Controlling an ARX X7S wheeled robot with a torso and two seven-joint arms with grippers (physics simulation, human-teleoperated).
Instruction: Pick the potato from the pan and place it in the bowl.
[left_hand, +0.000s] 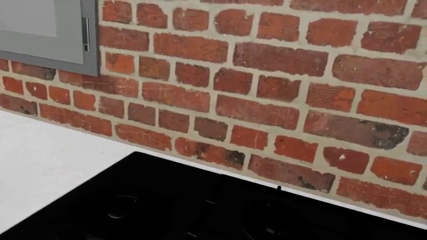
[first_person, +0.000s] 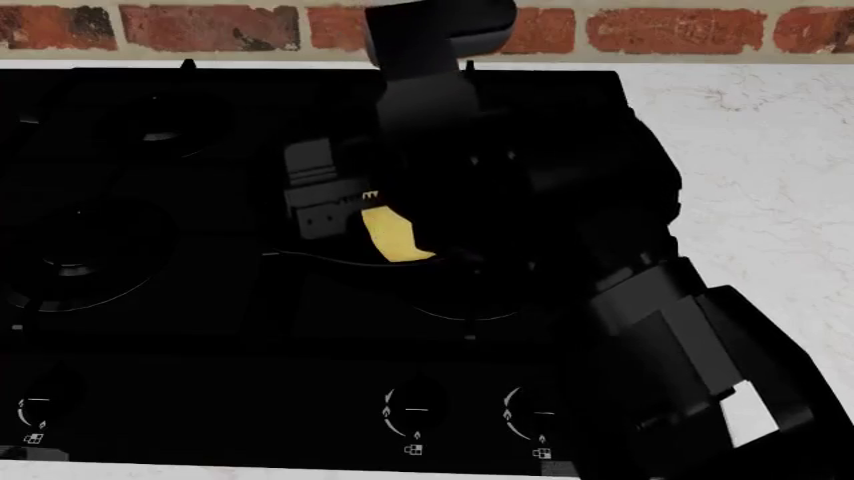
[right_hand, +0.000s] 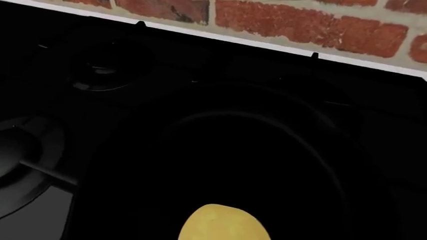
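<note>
Potato (first_person: 394, 236) sits in the pan (right_hand: 253, 165) on the black stove (first_person: 160, 250), partly covered in head view by the right gripper (first_person: 350, 205) coming in from above. Right wrist view shows potato low in the pan, nothing around it there. Right fingers: cannot tell if open or closed, too dark against stove; they look right beside the potato, contact unclear. Left gripper not in view; its camera only shows brick wall (left_hand: 267, 90), a grey cabinet (left_hand: 47, 35) and stove corner. Bowl not in any view. Step looks like the grasp approach. To do it well: centre the fingers across the potato's short axis, descend until they straddle it, close gently, lift straight clear of the rim.
</note>
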